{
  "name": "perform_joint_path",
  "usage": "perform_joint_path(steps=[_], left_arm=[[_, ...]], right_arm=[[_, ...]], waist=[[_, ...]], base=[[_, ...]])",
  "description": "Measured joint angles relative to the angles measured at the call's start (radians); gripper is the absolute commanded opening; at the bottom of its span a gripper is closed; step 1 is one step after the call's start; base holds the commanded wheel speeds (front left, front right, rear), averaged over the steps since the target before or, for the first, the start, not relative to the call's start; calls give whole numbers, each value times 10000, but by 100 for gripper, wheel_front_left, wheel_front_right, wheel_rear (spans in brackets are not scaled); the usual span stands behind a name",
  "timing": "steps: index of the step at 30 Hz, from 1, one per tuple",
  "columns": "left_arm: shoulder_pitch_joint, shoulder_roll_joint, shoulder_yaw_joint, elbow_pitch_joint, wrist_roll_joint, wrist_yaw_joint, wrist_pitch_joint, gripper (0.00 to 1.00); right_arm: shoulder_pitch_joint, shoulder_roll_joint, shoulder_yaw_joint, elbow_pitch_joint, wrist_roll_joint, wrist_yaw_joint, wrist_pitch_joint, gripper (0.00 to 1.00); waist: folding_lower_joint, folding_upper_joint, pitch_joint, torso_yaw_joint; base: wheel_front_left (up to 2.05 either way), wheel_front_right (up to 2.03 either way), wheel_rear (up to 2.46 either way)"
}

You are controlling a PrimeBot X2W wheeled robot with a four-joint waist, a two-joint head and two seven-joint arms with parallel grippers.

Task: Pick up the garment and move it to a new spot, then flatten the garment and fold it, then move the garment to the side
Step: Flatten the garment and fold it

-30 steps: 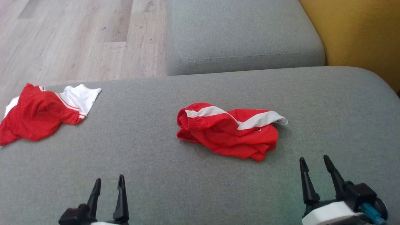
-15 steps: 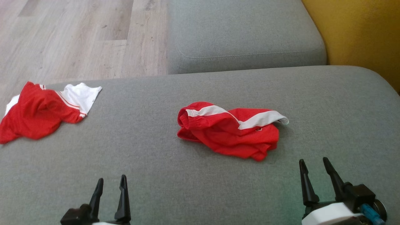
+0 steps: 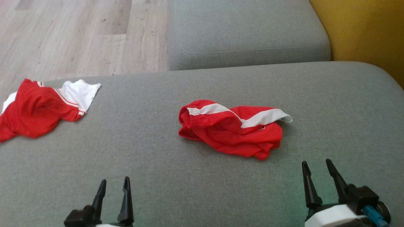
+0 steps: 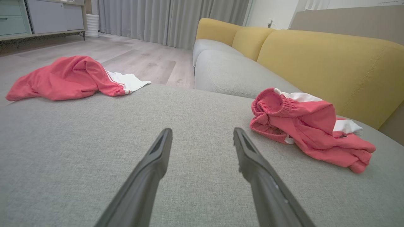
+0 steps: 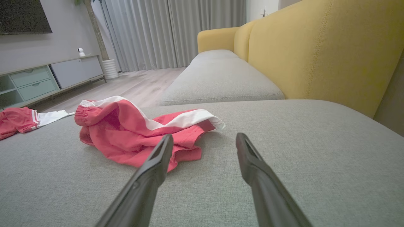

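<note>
Lying unmoved, garment [image 3: 232, 134]; left gripper [image 3: 114, 180], right gripper [image 3: 315, 161] parted as before.

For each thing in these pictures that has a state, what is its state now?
Red shorts: crumpled in a heap on the grey cushion, not held.
Red and white garment: crumpled at the cushion's left edge, not held.
Left end effector: open, empty.
Right end effector: open, empty.
</note>
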Motion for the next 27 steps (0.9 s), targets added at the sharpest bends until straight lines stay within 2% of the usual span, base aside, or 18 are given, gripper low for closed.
perform_joint_path(steps=[7,13,18,27], left_arm=[[-932,-67,-476,-56,345,-92,719,100],[-2989,-901,-1070,192,238,-384,2142,100],[-4555,-1538,-1304,1062,-339,-650,3216,100],[-6620,-1870,-1503,3101,-951,-965,4163,100]], right_arm=[[-114,0,-27,4,-61,0,0,100],[-227,0,-48,17,-215,0,0,100],[-741,0,171,42,-288,0,0,100],[-1575,0,290,40,-382,0,0,100]], waist=[[0,0,315,64],[0,0,719,141],[0,0,1196,78],[3,0,2266,-354]], base=[[0,0,0],[0,0,0],[0,0,0],[0,0,0]])
